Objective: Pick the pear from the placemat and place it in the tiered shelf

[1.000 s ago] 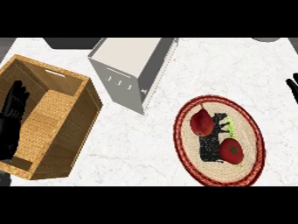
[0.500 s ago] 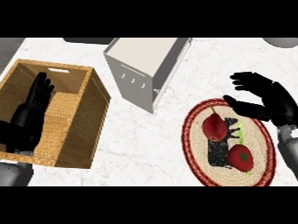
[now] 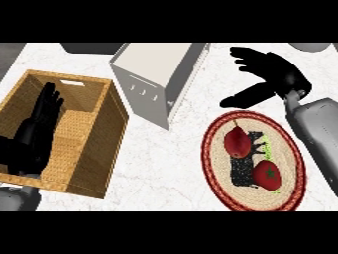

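Hovering open-fingered beyond the placemat (image 3: 219, 186), right robot hand (image 3: 274, 74) apparently lining up on the pear (image 3: 237, 141) lying there; left robot hand (image 3: 32, 129) resting open over the basket (image 3: 98, 134).

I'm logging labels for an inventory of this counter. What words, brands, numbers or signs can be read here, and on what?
None: no readable text anywhere.
White shelf: small dark marks on its front, not legible as letters.
Placemat: a dark patch with green specks under the pear, a pattern and no words.
Wicker basket: no label.
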Action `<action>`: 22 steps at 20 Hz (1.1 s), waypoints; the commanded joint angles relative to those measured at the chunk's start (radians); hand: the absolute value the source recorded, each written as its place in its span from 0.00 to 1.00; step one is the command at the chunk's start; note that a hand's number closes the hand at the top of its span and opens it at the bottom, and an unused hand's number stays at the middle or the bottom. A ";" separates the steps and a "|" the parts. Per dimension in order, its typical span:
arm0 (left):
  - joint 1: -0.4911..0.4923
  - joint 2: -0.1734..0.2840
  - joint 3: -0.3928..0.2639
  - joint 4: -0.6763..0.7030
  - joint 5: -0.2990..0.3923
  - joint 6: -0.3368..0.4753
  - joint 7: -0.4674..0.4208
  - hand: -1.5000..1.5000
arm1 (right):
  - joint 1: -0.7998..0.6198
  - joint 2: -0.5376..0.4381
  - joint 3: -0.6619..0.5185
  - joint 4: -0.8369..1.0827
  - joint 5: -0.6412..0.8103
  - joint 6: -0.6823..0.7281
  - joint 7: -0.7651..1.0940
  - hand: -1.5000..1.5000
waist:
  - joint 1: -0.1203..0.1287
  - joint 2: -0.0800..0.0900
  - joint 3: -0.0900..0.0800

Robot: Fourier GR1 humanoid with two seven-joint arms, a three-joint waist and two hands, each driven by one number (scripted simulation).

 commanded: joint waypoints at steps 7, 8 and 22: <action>-0.015 -0.023 -0.020 -0.030 -0.024 0.021 0.028 0.50 | -0.316 0.003 0.286 0.097 0.094 0.382 0.358 0.00 | 0.021 0.004 -0.002; 0.001 -0.027 -0.030 -0.013 -0.030 0.009 0.005 0.50 | -0.325 0.014 0.319 0.099 0.108 0.420 0.367 0.00 | 0.013 0.005 -0.002; 0.015 -0.015 0.024 -0.061 -0.031 0.008 0.069 0.50 | -0.413 0.204 0.499 0.357 0.304 0.497 0.434 0.00 | -0.020 -0.002 0.001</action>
